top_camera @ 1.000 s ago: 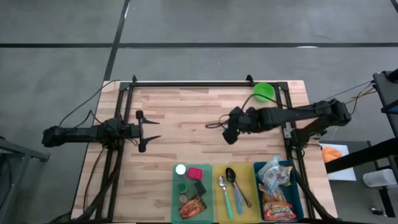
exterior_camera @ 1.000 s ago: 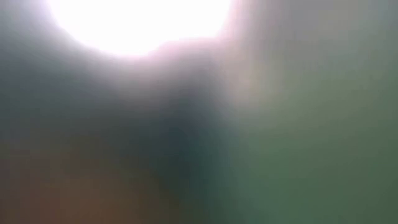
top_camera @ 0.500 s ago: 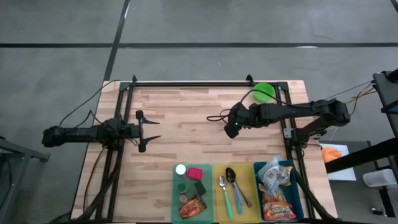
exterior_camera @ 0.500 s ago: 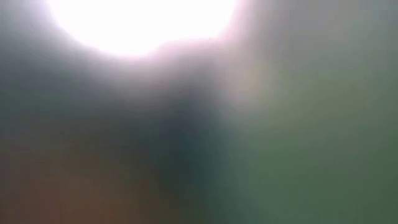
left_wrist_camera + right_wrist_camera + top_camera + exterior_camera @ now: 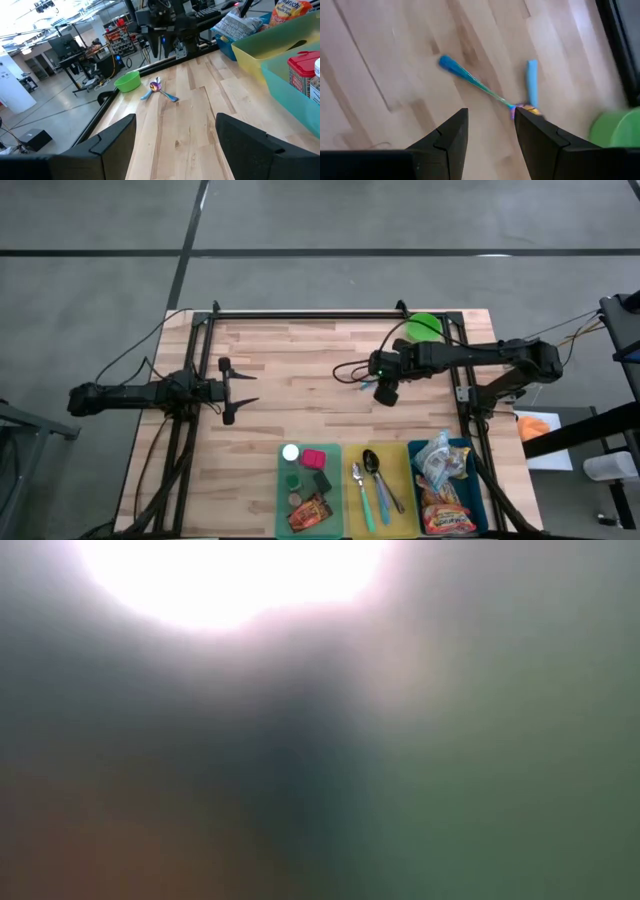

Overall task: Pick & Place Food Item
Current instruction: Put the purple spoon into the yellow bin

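Green, yellow and blue bins [image 5: 309,502] line the lower edge of the high view on the wooden bench [image 5: 290,410]; the food packets [image 5: 443,480] lie in the blue one at lower right, apparently untouched. The right hand [image 5: 386,390], right of centre, hangs part-open and empty over two spoons [image 5: 492,92] beside a green bowl [image 5: 424,326]. The left hand [image 5: 228,388], at left, waits open and empty. No picking seems begun. Little writing is legible.

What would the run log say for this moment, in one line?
right gripper: open, empty, above two spoons | left gripper: open, idle | green bowl: far edge
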Controlling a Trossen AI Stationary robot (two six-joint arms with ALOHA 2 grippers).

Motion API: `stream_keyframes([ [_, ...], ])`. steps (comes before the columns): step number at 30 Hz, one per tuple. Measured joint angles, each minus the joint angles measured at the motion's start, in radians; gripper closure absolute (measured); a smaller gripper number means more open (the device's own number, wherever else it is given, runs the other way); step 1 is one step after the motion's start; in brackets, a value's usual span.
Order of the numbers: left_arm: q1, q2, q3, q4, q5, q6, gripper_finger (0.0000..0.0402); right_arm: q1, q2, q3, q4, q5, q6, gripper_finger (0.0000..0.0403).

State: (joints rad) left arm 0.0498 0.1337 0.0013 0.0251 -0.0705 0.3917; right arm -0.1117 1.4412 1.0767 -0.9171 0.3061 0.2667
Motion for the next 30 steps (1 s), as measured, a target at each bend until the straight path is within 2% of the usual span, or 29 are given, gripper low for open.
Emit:
stream_keyframes([
  [12,0.0,0.0,0.0,0.0,0.0,0.0,0.0126,-0.114,0.086,0.0,-0.022,-0.017,-0.56,0.0246],
  [25,0.0,0.0,0.0,0.0,0.0,0.0,0.0126,-0.159,0.27,0.0,-0.014,-0.041,-0.585,0.0246],
  [30,0.0,0.0,0.0,0.0,0.0,0.0,0.0126,-0.187,0.298,0.001,-0.004,-0.058,-0.589,0.0246],
])
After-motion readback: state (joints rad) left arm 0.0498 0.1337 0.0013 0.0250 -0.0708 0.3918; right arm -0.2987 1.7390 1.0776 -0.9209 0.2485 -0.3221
